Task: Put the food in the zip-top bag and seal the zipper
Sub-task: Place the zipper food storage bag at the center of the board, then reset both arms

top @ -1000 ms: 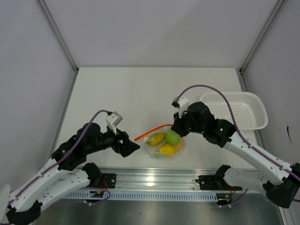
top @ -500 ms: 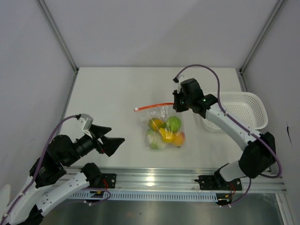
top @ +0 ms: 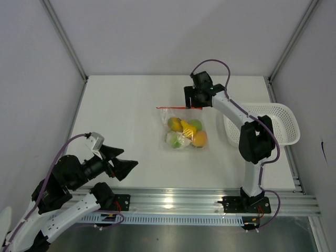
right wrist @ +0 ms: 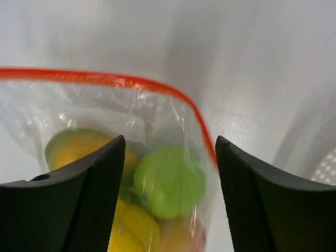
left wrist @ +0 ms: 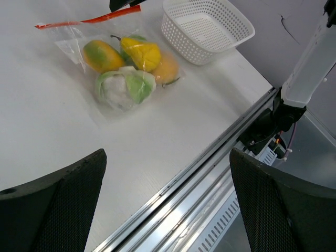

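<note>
The right gripper [top: 194,104], clamped on the zip-top bag [top: 167,116] a second ago while hauling it away from the arms, now stands with jaws apart over the right end of the zipper [top: 177,108]. The bag lies flat at mid-table with the food [top: 185,132] inside and the strip along its far edge. The left gripper [top: 126,167], jaws wide and empty, has drawn back near-left; the strip reads as one unbroken line, so sealing appears done.

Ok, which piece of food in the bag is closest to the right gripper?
The green apple, the only all-green round piece, lying just under the end of the zipper beside the right gripper.
</note>
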`<state>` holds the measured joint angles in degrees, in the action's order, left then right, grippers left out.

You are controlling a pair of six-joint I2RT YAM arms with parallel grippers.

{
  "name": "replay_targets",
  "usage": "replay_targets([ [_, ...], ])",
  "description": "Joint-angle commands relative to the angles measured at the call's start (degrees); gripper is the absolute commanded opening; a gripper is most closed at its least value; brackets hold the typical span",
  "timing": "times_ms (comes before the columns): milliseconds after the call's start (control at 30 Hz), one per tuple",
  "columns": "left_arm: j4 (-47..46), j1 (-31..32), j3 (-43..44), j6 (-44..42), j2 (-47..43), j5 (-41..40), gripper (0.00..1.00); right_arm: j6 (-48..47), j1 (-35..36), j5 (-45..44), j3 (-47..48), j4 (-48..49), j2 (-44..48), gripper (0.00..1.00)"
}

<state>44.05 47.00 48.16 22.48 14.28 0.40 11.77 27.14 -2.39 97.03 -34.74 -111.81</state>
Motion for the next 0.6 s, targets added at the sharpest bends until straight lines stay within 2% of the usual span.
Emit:
replay_targets([
  [0,-0.7,-0.1,-1.8,2.2,-1.4,1.4,0.99,0.8,0.2,-6.9,4.0,-3.7,0.2,0.73],
  [33,-1.2,-0.1,-2.5,2.9,-1.5,1.7,1.00,1.3,0.4,-8.5,3.6,-4.0,1.3,0.94],
  [67,-2.1,-0.1,-3.3,3.3,-1.5,2.0,0.99,1.8,0.5,-11.3,3.0,-4.6,2.2,0.99],
  [133,-2.7,-0.1,-3.9,4.1,-1.2,2.3,0.99,2.6,0.9,-14.0,0.4,-5.5,4.5,0.99],
  [300,-6.5,-0.1,-7.4,6.4,-0.5,3.3,0.99,5.5,4.7,-19.5,-10.7,-5.5,19.6,0.99],
  [433,-11.2,-0.1,-11.7,10.5,-0.5,4.2,0.99,12.1,9.5,-19.3,-24.8,-5.0,32.5,0.99],
  [467,-12.1,-0.1,-12.3,11.3,-0.5,4.3,1.00,13.7,10.7,-19.6,-27.2,-5.2,37.6,0.99],
  [500,-16.8,-0.1,-16.4,15.1,-1.2,4.7,0.99,17.6,15.8,-21.3,-34.2,-5.4,45.4,0.99],
  [567,-18.6,-0.1,-18.4,16.1,-2.4,6.4,0.99,20.7,17.1,-21.7,-38.2,-5.7,48.0,0.99],
])
